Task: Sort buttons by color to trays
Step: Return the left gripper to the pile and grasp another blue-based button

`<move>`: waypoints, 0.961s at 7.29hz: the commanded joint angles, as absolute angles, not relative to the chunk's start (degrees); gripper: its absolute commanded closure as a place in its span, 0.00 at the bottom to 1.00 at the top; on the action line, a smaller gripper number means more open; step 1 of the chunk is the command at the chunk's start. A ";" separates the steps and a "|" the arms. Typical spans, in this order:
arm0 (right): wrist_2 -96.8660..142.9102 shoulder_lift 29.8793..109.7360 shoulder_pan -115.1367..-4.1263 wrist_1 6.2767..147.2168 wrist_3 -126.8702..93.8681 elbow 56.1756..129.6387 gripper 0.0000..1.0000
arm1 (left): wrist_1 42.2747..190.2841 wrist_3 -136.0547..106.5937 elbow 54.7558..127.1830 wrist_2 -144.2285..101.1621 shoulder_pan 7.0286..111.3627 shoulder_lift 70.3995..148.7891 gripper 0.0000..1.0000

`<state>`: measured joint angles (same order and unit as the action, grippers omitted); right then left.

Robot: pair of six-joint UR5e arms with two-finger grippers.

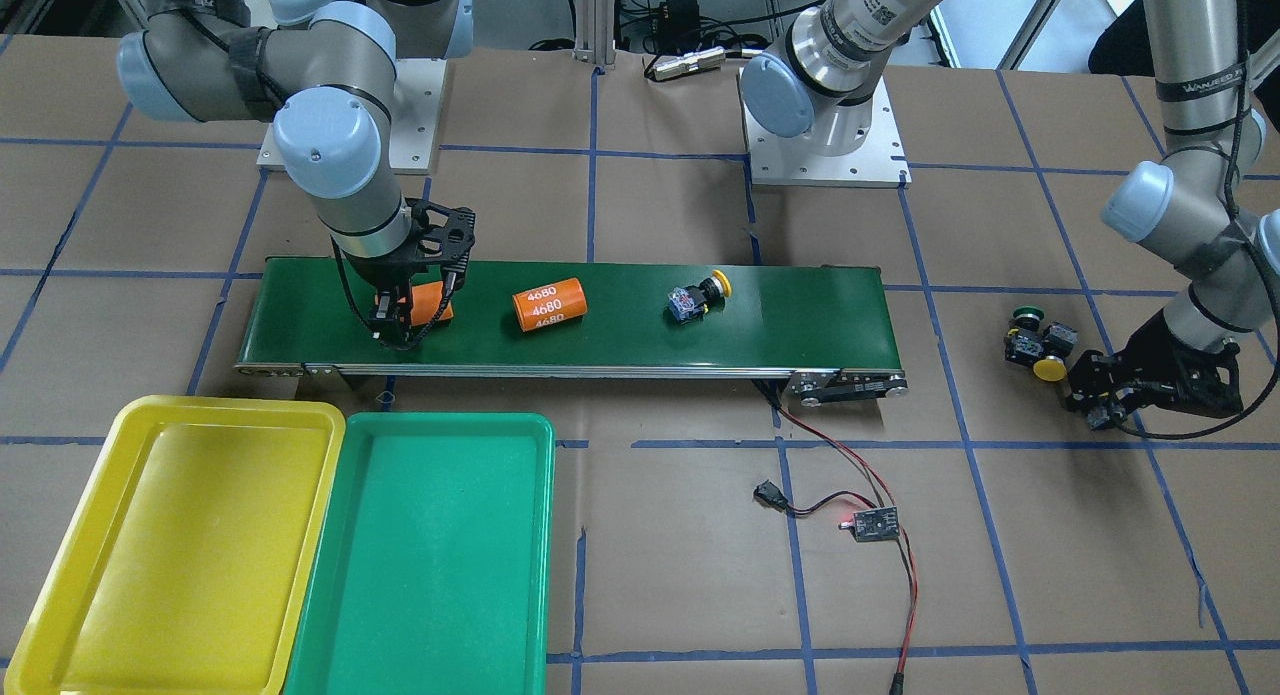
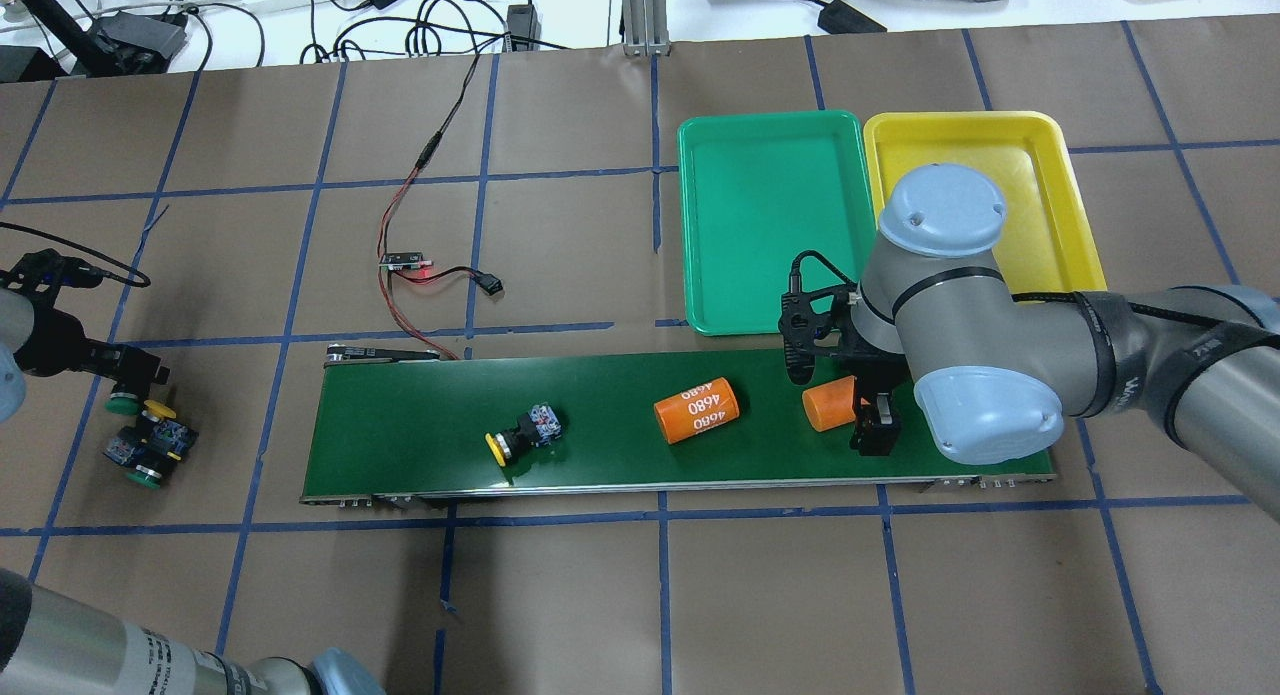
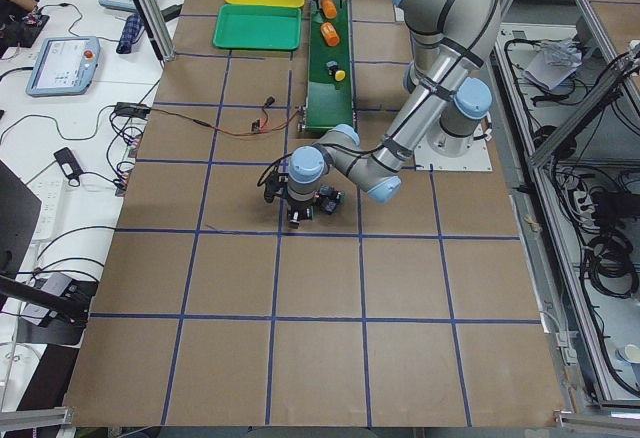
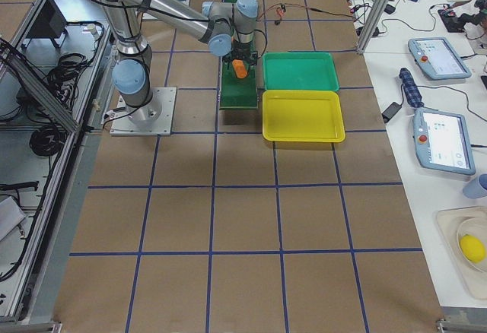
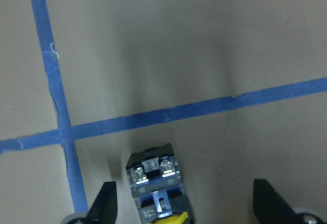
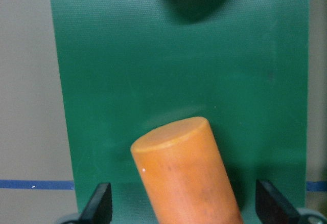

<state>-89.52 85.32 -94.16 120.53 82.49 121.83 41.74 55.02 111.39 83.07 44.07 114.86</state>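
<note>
One yellow-capped button (image 2: 525, 432) lies on the conveyor belt (image 2: 400, 415). Three more buttons (image 2: 150, 440) cluster on the tabletop (image 2: 560, 595) past the belt's end, the left hand (image 5: 186, 203) spread over one. At the belt's other end the right hand (image 6: 186, 203), spread, straddles an orange cylinder (image 6: 179, 168); the yellow tray (image 2: 1040, 205) and green tray (image 2: 770, 225) lie alongside.

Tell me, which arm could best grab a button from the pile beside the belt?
Left: the left end effector hangs open at that pile; the right end effector straddles an orange cylinder far along the belt.
</note>
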 commanded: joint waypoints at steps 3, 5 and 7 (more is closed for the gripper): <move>-89.56 85.25 -94.22 120.76 82.27 121.73 0.00 | 42.36 60.70 111.53 83.41 45.17 111.37 0.84; -90.09 85.25 -94.13 120.50 82.18 121.73 0.00 | 49.88 62.40 111.80 83.14 51.64 105.15 0.84; -90.00 85.25 -94.22 120.50 82.18 121.73 0.00 | 56.39 65.27 113.02 83.06 59.55 98.21 0.90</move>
